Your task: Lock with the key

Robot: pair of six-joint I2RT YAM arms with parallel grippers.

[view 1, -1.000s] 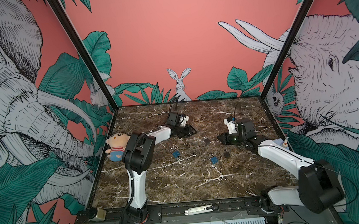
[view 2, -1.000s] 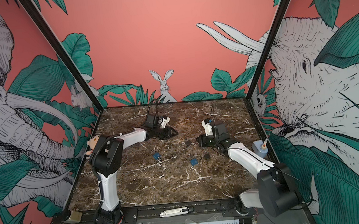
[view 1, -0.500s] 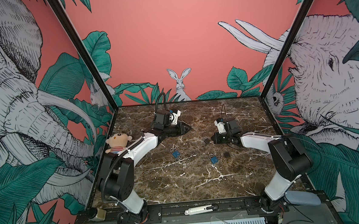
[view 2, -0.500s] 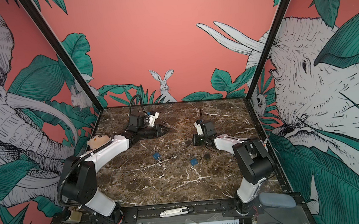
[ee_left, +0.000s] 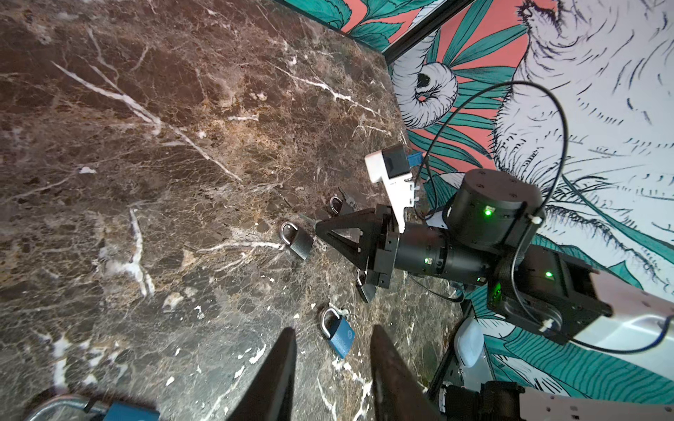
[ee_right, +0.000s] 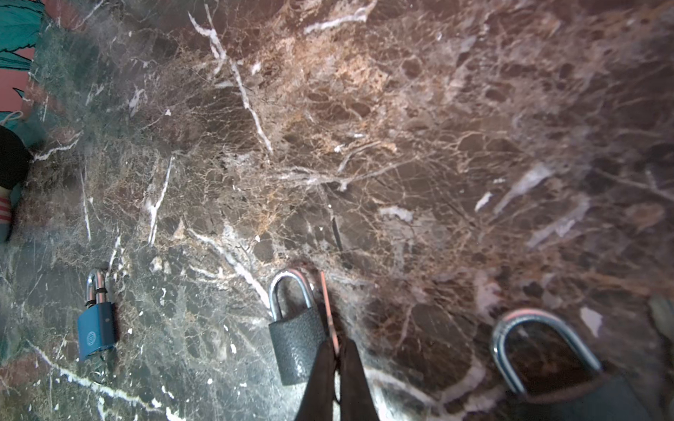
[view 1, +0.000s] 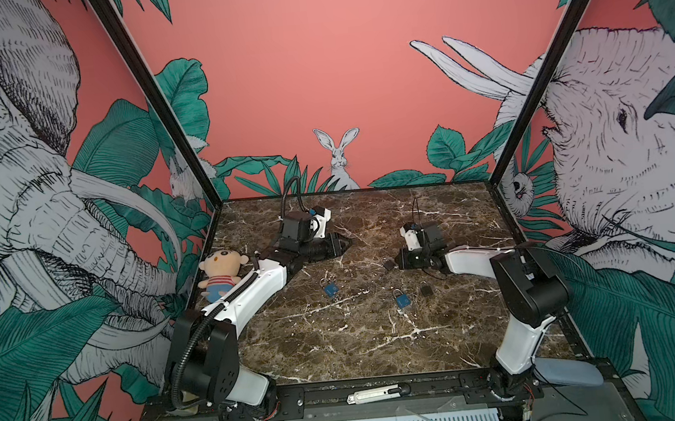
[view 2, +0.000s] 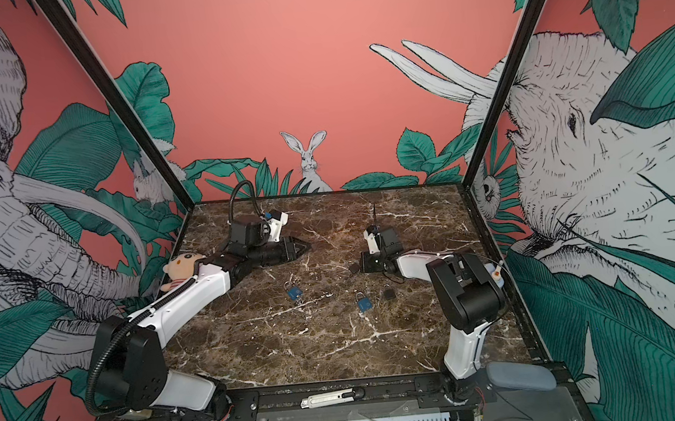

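With right gripper (ee_right: 337,350) clenched on the key (ee_right: 328,310), swing the blade round to the base of the black padlock (ee_right: 297,342), flat on the worktop (ee_right: 401,145) just alongside (keyway hidden). Pin its body with the left gripper (ee_left: 332,328), parted and empty.

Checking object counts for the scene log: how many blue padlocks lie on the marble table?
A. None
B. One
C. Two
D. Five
C: a top view shows one blue padlock left of centre and a second blue padlock nearer the right arm. The others, such as the black padlock beside it, are dark.
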